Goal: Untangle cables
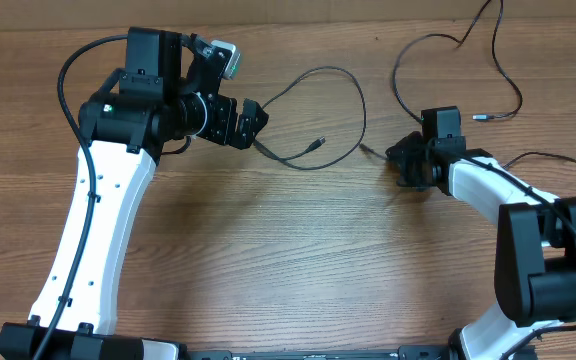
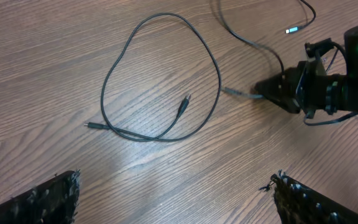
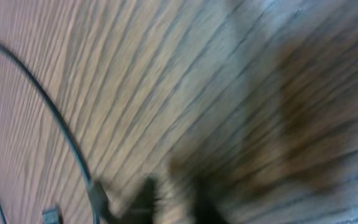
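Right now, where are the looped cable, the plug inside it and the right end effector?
looped cable (image 2: pixel 164 15), left wrist view, top of loop
plug (image 2: pixel 183 106), left wrist view, its body
right end effector (image 2: pixel 260 91), left wrist view, fingertips

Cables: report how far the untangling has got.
Done: the looped cable lies alone, clear of the others. In hand: the right gripper pinches the second cable near its plug; the left gripper hangs open, empty. Left: the second cable and third cable seem to cross near the overhead view's top, and the loop overlaps itself.
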